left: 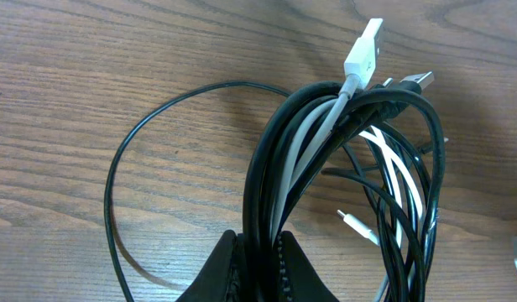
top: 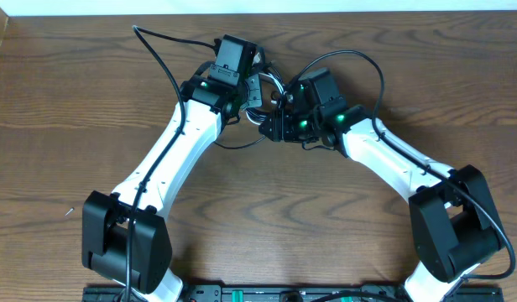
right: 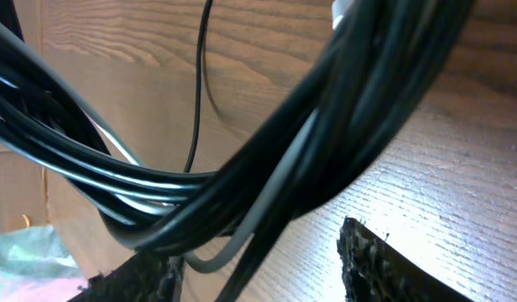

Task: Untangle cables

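Pinching, left jaws: pressed together on the tangled bundle of thin, flexible cables (left: 271, 184), mostly black with one white; the black strands pass straight down between the two black fingers (left: 213, 275) at the bottom edge of the left wrist view
Right jaws: spread, with the cables (right: 267, 143) sweeping across in front of and between them; the strands crowd against the finger on the left of the right wrist view, while the ridged black finger (right: 372, 260) on the right stands clear of them
Bundle from overhead: bunched in the narrow space between the two wrists (top: 265, 85), toward the far middle of the brown wood-grain desk (top: 74, 126), mostly covered by the arms' black heads
White cable: a flat white rectangular plug (left: 364, 46) sticks up at the top of the bundle, and its cord runs down among the black ones
Other ends: a silver metal plug (left: 418, 80) juts out just beside the white one, to its right; a small white tip (left: 349, 221) shows lower in the tangle
Loose strand: one thin black loop (left: 116, 184) arcs out from the bundle to the left over the desk, apart from the rest
Arms: the white left arm (top: 179, 155) and the white right arm (top: 393, 155) reach in from the near corners and meet at the bundle
Height: the bundle is held up well above the desk
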Robot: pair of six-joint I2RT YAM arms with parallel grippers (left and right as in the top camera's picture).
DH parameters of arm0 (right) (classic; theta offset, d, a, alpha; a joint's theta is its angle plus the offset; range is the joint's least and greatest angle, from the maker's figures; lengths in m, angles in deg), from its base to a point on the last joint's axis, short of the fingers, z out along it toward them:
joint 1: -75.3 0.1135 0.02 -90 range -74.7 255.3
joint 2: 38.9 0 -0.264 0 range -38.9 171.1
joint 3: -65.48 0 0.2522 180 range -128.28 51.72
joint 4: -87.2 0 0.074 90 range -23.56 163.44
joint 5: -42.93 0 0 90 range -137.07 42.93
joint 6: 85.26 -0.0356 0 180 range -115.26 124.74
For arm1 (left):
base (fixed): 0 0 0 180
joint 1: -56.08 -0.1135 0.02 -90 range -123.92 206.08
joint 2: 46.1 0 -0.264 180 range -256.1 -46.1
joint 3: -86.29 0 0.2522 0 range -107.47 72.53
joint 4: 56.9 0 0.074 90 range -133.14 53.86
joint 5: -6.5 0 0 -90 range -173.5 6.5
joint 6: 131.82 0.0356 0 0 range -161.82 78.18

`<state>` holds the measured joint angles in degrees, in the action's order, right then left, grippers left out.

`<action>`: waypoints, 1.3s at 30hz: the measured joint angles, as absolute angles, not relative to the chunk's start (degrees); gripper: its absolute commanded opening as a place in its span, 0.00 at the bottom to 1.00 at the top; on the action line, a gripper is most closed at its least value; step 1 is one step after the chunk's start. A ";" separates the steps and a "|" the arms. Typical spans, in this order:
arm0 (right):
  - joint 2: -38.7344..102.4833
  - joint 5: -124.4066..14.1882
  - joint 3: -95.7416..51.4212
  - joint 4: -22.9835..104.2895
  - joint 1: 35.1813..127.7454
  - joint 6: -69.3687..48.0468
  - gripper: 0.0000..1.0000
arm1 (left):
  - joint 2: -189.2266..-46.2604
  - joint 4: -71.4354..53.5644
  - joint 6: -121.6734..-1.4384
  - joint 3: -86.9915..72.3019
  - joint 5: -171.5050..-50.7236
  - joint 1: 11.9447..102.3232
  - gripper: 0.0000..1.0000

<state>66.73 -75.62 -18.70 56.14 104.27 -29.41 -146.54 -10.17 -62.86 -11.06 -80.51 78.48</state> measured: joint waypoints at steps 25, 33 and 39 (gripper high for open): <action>61.20 -74.09 -18.70 44.55 94.15 -19.47 0.01 | -146.54 -10.61 -63.03 -11.06 -80.51 76.88 0.08; 42.60 -76.21 -18.74 36.18 78.26 -14.68 0.01 | -146.54 -10.30 -63.03 -11.06 -80.54 76.12 0.07; 36.04 -74.55 -18.76 32.51 68.36 -14.11 0.01 | -146.54 -10.17 -63.03 -11.06 -80.54 76.12 0.08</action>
